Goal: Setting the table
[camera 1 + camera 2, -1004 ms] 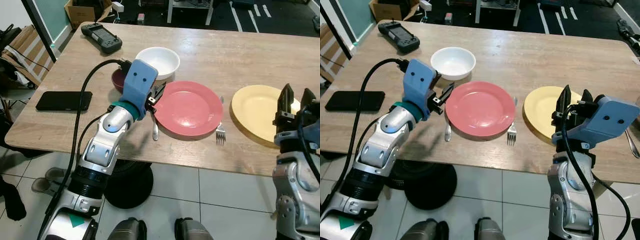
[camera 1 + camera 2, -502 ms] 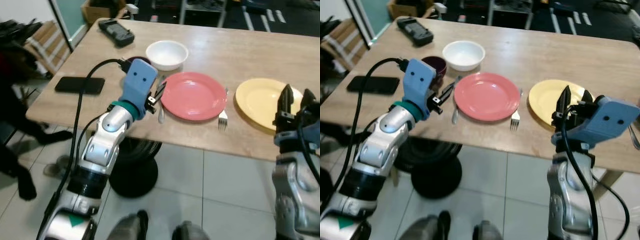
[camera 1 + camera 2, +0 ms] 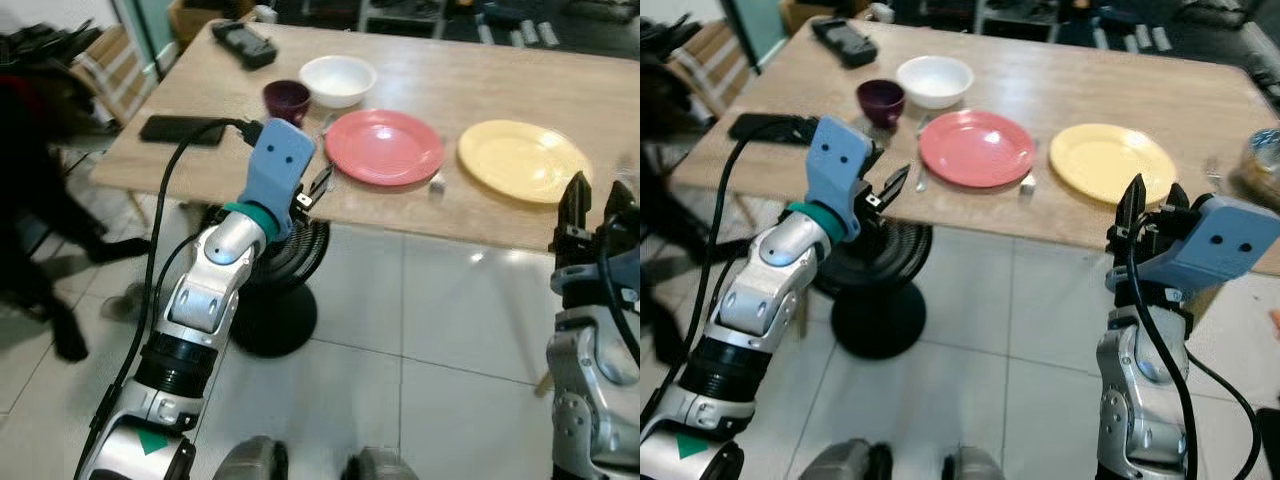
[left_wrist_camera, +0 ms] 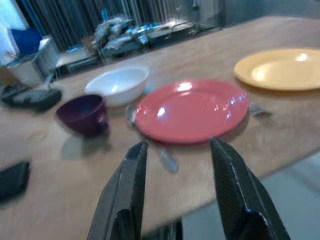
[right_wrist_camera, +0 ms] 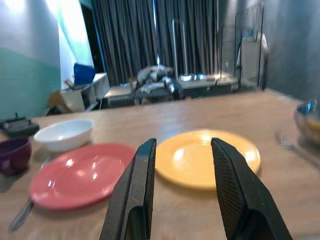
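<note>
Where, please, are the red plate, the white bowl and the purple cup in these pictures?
red plate [image 3: 977,147], right eye view, on the flat middle of the plate.
white bowl [image 3: 934,78], right eye view, on the inside of the bowl.
purple cup [image 4: 83,114], left wrist view, on its outer side wall.

Glossy tableware on matt wood

The desk [image 3: 1080,75] is pale, matt wood grain; the red plate [image 4: 192,107], yellow plate [image 5: 207,157] and white bowl [image 4: 117,85] shine glossily; the fingers [image 4: 232,187] show woven carbon texture; floor tiles [image 3: 440,320] gleam.
</note>
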Motion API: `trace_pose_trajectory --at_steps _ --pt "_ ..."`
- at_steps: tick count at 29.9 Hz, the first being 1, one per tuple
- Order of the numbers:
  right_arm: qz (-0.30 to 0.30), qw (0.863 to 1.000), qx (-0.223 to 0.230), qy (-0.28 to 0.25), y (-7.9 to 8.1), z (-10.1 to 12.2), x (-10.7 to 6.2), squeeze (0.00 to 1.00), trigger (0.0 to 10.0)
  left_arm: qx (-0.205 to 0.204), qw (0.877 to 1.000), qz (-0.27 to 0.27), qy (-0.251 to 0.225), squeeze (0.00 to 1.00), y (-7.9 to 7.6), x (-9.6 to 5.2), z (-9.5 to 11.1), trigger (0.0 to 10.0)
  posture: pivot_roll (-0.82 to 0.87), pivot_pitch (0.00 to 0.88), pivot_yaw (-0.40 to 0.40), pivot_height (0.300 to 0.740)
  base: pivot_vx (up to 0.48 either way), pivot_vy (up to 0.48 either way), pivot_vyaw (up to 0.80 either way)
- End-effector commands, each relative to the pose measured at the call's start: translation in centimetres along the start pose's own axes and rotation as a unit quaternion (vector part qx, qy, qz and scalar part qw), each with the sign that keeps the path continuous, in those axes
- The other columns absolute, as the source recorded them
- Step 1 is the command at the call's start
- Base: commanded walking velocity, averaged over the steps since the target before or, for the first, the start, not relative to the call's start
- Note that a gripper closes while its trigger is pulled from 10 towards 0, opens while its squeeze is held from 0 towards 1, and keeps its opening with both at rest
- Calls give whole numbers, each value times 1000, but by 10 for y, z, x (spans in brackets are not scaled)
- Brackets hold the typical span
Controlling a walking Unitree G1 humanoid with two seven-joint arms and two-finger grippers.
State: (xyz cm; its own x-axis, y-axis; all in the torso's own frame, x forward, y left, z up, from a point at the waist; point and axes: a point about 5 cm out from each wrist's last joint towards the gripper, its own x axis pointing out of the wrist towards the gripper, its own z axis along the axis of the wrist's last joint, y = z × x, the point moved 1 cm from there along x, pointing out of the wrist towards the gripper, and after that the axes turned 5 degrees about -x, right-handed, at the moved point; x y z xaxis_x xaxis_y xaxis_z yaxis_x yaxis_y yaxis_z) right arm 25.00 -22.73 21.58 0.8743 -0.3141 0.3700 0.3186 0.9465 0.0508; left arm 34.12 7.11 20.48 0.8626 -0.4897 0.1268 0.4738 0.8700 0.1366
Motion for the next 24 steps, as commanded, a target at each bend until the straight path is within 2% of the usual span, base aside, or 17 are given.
trace_pose_trajectory --at_steps 1,10,14,24 --pt "-7 1000 -5 1 -3 -1 -1 0 10000 -2 1000 -9 0 0 -4 1 0 10000 -38 0 65 740 0 0 0" --pt "-7 1000 -4 0 -3 -1 -1 0 10000 -1 1000 -10 -1 0 -4 2 1 10000 -38 0 68 740 0 0 0" --pt "-7 1000 -3 2 -2 -1 -1 0 10000 -1 1000 -10 -1 0 -4 2 1 10000 -38 0 68 740 0 0 -425" --pt "-10 1000 6 8 -3 -2 -1 0 10000 -1 1000 -13 0 0 -5 2 0 10000 -40 0 67 740 0 0 -800"
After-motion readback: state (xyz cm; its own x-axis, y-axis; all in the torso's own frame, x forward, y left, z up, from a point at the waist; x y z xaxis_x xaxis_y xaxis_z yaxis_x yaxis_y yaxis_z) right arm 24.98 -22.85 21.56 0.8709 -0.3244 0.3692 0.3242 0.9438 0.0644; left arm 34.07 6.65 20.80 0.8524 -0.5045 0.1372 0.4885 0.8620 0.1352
